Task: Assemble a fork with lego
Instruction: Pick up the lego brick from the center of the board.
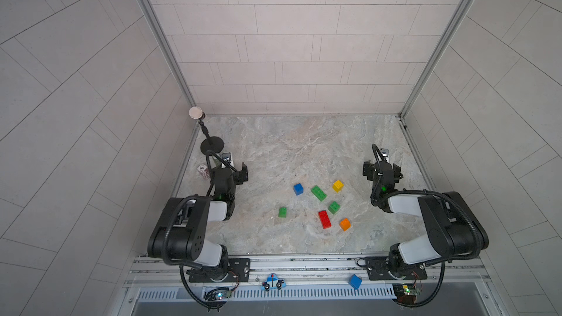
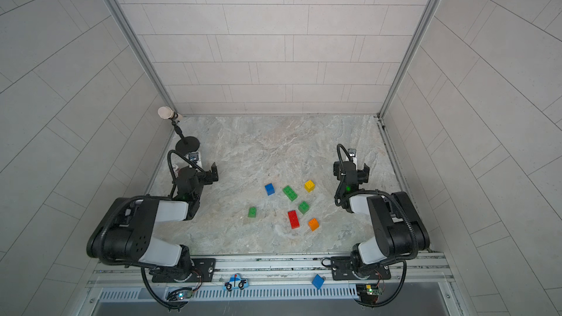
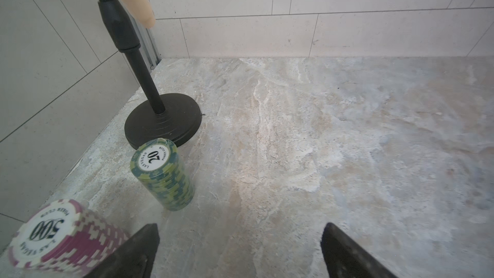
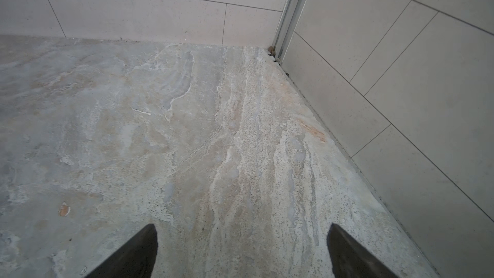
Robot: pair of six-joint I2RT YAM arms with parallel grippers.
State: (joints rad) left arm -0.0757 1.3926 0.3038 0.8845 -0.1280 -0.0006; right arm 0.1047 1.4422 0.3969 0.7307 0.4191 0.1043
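Dark wedge-shaped fingertips [image 3: 133, 252] on the left gripper [image 3: 240, 225] and right gripper [image 4: 242, 225] are spread wide over the matte, veined marble table [image 4: 187, 129], gripping nothing. Chunky glossy studded lego [image 1: 324, 219] lie scattered and separate mid-table, well apart from both grippers. The left arm [image 1: 188, 226] and right arm [image 1: 450, 223] are folded elbow-up, wrists low near the side walls.

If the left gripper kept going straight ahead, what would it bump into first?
Probably nothing nearby. The open left gripper points across bare grey marble tabletop toward the pale tiled back wall. The green-and-yellow stack of poker chips stands beside that line, not in it. Tilt is unclear.
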